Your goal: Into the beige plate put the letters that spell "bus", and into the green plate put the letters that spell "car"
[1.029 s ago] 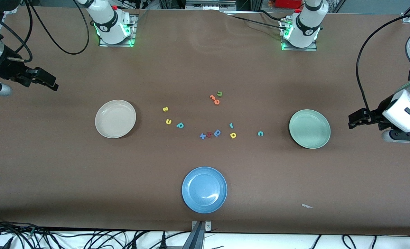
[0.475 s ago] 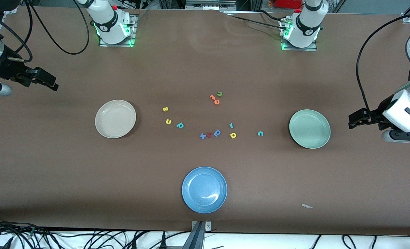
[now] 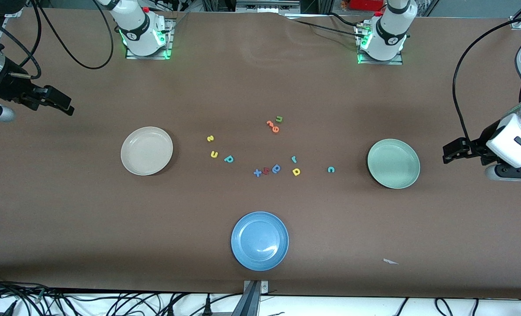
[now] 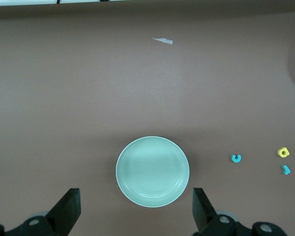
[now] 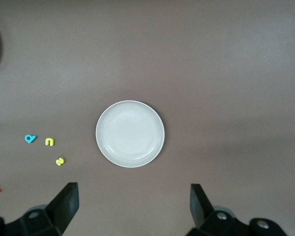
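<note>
The beige plate [image 3: 146, 150] [image 5: 130, 133] lies empty toward the right arm's end. Beside it lie a yellow s [image 3: 210, 138] [image 5: 60, 161], a yellow u [image 3: 214, 154] [image 5: 49, 142] and a teal b [image 3: 229, 159] [image 5: 30, 138]. The green plate [image 3: 393, 163] [image 4: 152, 171] lies empty toward the left arm's end, with a teal c [image 3: 331, 169] [image 4: 236, 158], a yellow a [image 3: 296, 172] [image 4: 283, 152] and a teal r [image 3: 294, 159] [image 4: 286, 170] beside it. My right gripper [image 3: 63, 104] [image 5: 132, 189] and left gripper [image 3: 450, 152] [image 4: 135, 196] hang open and empty over bare table at their ends.
A blue plate [image 3: 259, 240] sits nearest the front camera. A green u [image 3: 279, 119] and orange letters [image 3: 273, 126] lie farther back. A blue x [image 3: 257, 173], a red letter [image 3: 265, 170] and a blue rounded letter [image 3: 276, 168] lie mid-table. A paper scrap [image 3: 390, 261] lies near the front edge.
</note>
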